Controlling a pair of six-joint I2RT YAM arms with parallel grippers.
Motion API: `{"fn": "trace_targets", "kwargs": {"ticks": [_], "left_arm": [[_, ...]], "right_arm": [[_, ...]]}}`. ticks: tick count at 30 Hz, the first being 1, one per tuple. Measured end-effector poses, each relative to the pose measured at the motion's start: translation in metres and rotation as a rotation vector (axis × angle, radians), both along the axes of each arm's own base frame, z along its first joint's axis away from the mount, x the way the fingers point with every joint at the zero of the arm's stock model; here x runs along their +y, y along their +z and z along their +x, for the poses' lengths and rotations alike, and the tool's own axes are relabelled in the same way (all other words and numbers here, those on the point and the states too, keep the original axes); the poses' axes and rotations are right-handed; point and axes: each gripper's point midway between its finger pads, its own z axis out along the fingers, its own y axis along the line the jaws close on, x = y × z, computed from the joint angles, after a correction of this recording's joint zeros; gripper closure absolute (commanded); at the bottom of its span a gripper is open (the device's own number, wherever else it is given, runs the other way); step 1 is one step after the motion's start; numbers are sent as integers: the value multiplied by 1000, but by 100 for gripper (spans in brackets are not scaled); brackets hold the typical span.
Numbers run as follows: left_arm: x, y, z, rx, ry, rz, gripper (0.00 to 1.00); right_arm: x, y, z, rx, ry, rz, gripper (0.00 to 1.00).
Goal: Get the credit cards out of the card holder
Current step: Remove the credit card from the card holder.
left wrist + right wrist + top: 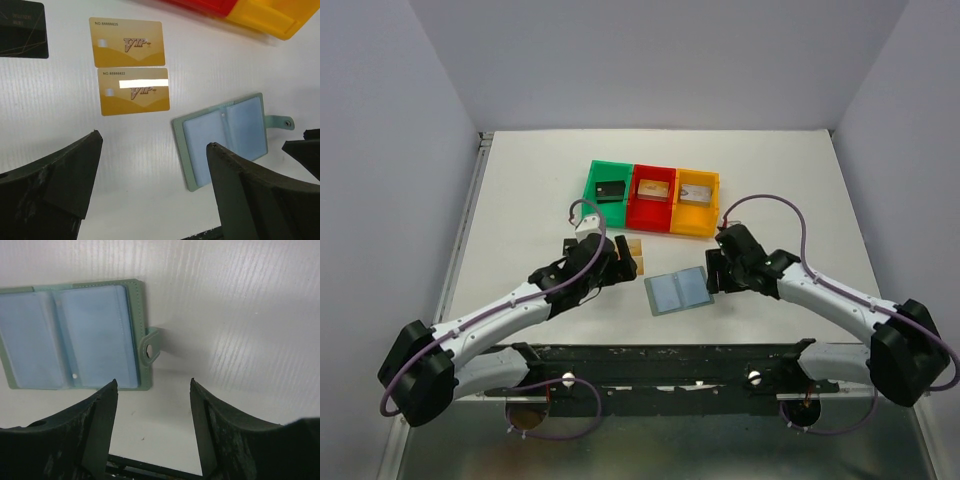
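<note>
The card holder (678, 292) lay open and flat on the white bench (520, 200), just below the centre of the top view, with its pale blue sleeves facing up. In the right wrist view its small strap tab (151, 347) stuck out from the holder's right-hand edge.

The left tool (154, 142) stood wide open over bare bench with nothing between its fingers, to the left of the holder. In the left wrist view, two golden credit cards (134, 91) lay face up on the bench in the upper middle, one above the other and almost touching. A black card (22, 29) sat in the upper left corner, partly cut off by the frame.

The right tool (152, 390) was open too and gripped nothing. It sat near the holder's right edge, below the tab in its own view.

In the upper centre of the top view, a green bin (592, 182), a red bin (636, 205) and a yellow bin (712, 205) stood side by side, each with a card inside.
</note>
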Motion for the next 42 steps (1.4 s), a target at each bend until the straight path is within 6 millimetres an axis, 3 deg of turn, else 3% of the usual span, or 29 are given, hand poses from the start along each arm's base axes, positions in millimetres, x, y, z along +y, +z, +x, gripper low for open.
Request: {"fn": "trace_targets", "kwargs": {"ticks": [3, 9, 14, 22, 26, 35, 42], "left_arm": [[-2, -5, -5, 6, -16, -25, 1], [-6, -27, -34, -5, -132, -143, 5], [-15, -20, -41, -38, -195, -204, 9], [-33, -13, -46, -52, -297, -249, 14], [-44, -14, -49, -37, -361, -255, 15], [-72, -26, -51, 36, -468, -258, 16], [-84, -35, -48, 74, -491, -247, 18]], "right_arm": [[0, -12, 3, 43, -6, -32, 38], [2, -24, 16, 73, -23, -57, 50], [-2, -35, 21, 94, -43, -70, 58], [-1, -39, 23, 111, -43, -61, 98], [3, -35, 21, 102, -40, -22, 100], [-4, -23, -10, 73, -50, 81, 100], [-3, -16, -15, 60, -52, 115, 100]]}}
